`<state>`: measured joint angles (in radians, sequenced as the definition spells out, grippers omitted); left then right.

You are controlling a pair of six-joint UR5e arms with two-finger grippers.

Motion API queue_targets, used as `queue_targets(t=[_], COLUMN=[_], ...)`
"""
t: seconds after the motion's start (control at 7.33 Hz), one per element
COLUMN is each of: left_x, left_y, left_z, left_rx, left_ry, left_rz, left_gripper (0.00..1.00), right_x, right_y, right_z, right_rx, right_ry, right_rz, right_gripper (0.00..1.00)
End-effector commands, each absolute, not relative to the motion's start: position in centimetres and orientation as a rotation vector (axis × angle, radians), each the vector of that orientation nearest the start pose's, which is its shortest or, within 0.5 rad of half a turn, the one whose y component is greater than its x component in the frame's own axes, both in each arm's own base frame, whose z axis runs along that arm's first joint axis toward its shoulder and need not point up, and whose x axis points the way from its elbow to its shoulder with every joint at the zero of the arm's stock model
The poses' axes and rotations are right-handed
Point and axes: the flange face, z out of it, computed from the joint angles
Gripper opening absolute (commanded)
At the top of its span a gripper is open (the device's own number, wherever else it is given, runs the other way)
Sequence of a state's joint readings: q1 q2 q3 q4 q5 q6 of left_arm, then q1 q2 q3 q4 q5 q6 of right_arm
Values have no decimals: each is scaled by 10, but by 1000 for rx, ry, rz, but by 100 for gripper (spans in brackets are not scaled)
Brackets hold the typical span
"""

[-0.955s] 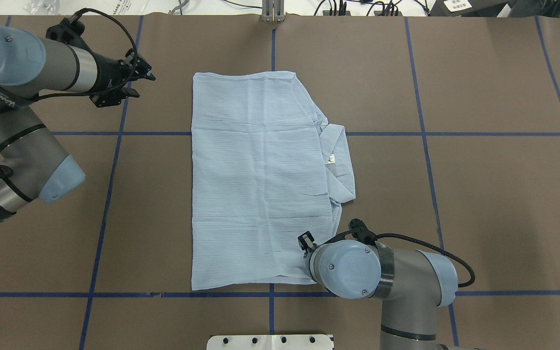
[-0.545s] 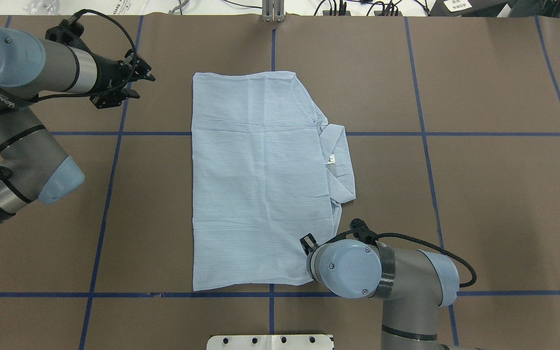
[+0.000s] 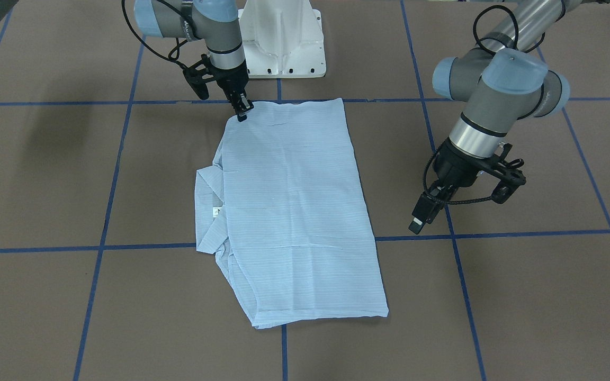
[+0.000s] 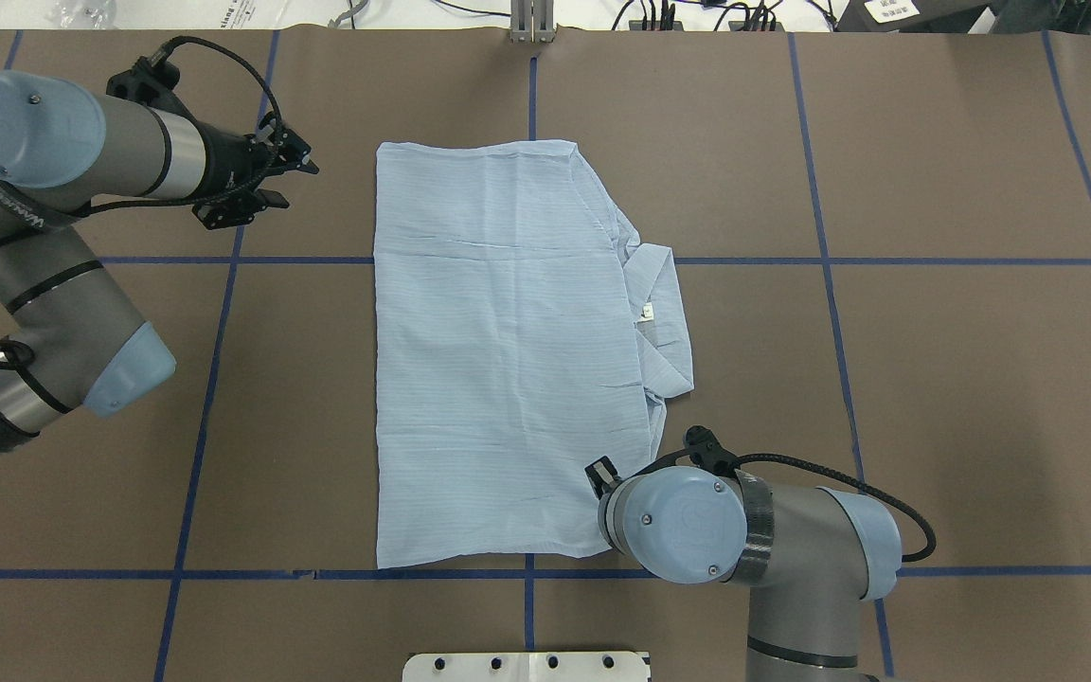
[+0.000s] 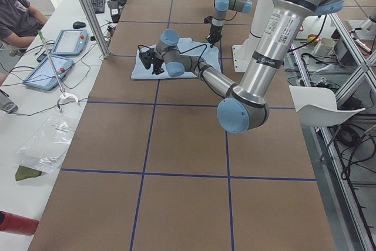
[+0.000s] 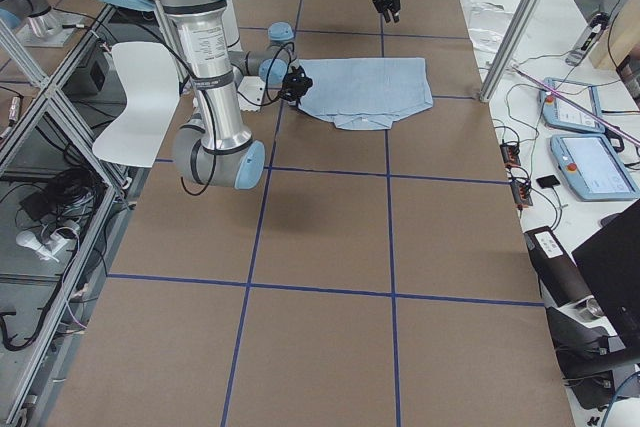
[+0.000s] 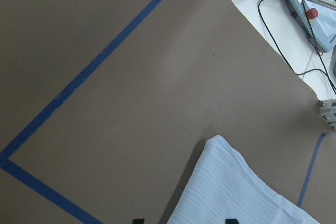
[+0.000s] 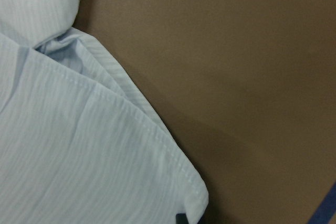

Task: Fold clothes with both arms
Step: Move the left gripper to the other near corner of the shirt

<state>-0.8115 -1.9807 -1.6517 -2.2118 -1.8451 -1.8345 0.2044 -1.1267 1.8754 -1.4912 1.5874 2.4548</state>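
The pale-blue striped shirt (image 4: 508, 350) lies folded in a flat rectangle at mid-table, with its collar (image 4: 659, 313) sticking out on the right side. My left gripper (image 4: 301, 185) is open and empty and hovers left of the shirt's far-left corner. The left wrist view shows that corner (image 7: 231, 192) just ahead of the spread fingertips. My right gripper (image 3: 242, 114) points down at the shirt's near-right corner and is shut on the fabric edge (image 8: 68, 145). In the overhead view the right wrist hides that gripper.
Brown table cover with a grid of blue tape lines (image 4: 214, 313). White pedestal base (image 3: 284, 37) stands at the robot's edge. A metal post (image 4: 531, 24) and cables are at the far edge. Tablets (image 5: 70, 42) and a seated person (image 5: 17, 16) are beyond the table.
My left arm has moved a little to the right, towards the shirt's far-left corner. My right wrist has hardly moved. The shirt lies as before.
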Motion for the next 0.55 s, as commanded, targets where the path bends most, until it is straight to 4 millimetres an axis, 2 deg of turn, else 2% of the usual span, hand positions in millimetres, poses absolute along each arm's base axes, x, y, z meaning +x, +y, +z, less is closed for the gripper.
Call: queue_targets(t=[0.0,0.27,0.41], left_x=[407,463,480], left_y=[-455,-353,-314], left_z=[296,259,281], left_rx=[-35,-129,-169], left_ry=[1210,1157,1113], left_rz=[-793,-831,-846], left_gripper=[60,60,60], right_x=[-565,-563,-563], right_y=[-253,-254,-253], right_z=[271,269,268], right_rx=[-306,-306,-308], right_ry=[-821,-828,-829], right_rz=[1015,1016,1014], right_gripper=[0,0,0])
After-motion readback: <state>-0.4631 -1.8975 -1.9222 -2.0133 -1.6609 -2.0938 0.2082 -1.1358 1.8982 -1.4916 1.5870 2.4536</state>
